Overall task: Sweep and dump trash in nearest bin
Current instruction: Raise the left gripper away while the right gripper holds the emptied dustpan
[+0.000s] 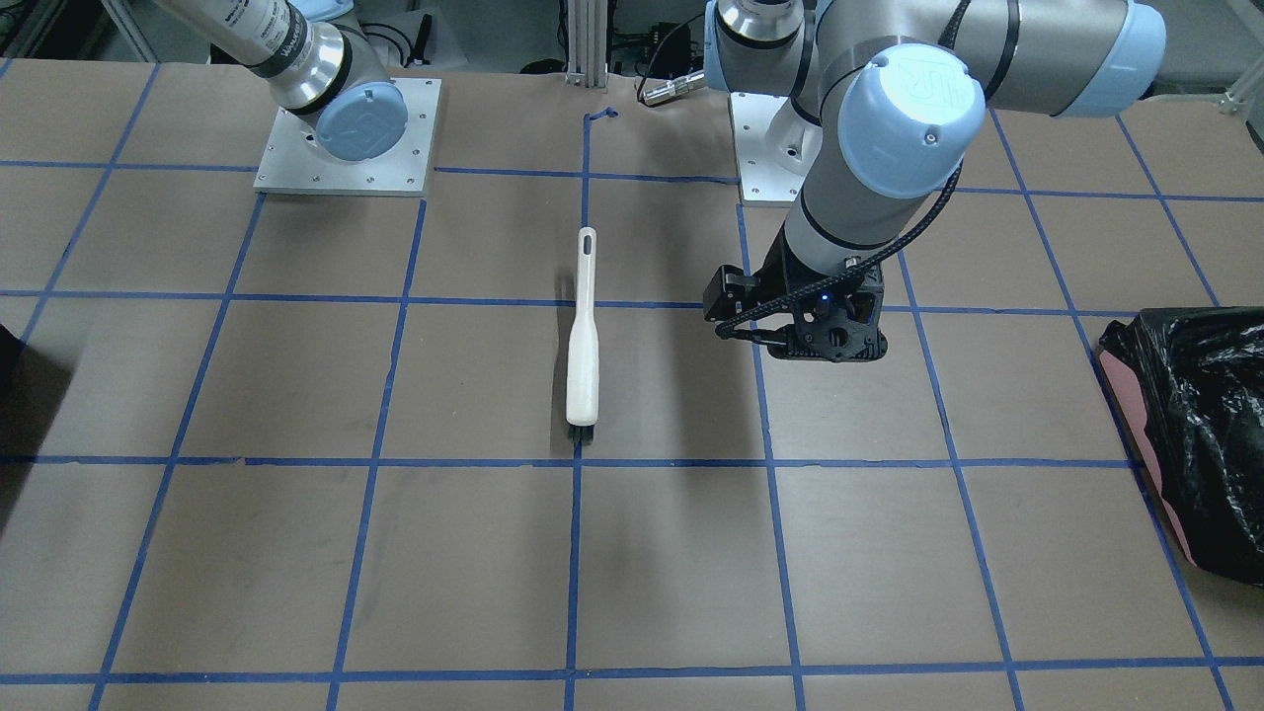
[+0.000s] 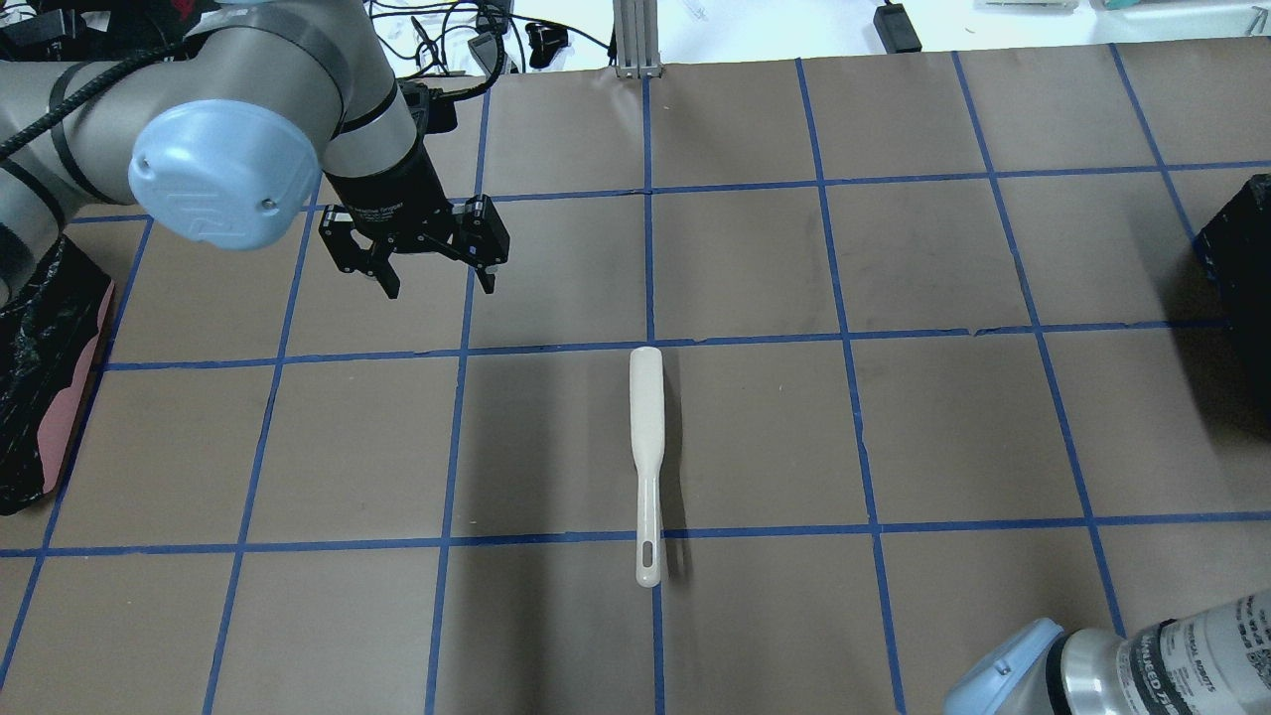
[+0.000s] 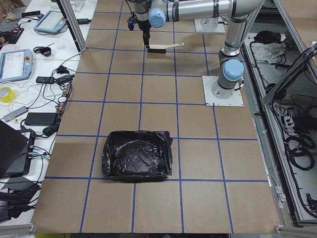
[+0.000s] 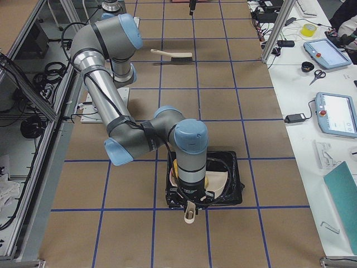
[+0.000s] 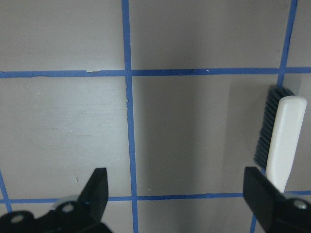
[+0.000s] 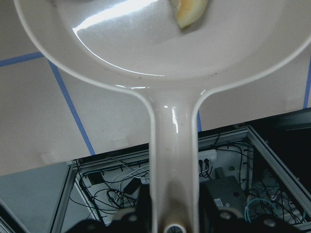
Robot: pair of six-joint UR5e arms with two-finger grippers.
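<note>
My right gripper (image 6: 175,221) is shut on the handle of a cream dustpan (image 6: 160,58). It holds the pan tilted over a black-lined bin (image 4: 234,190) at the table's right end. A tan pastry piece (image 6: 192,12) lies at the pan's far edge. The bun and the sponge cannot be made out. A white hand brush (image 2: 645,462) with dark bristles lies on the table's middle; it also shows in the front view (image 1: 585,331) and the left wrist view (image 5: 282,138). My left gripper (image 2: 437,283) is open and empty, hovering left of the brush head.
A second black-lined bin (image 2: 40,377) stands at the table's left end; it also shows in the front view (image 1: 1195,425) and the left side view (image 3: 137,154). The brown table has a blue tape grid (image 2: 650,189). Tablets and cables lie on side benches (image 4: 334,111).
</note>
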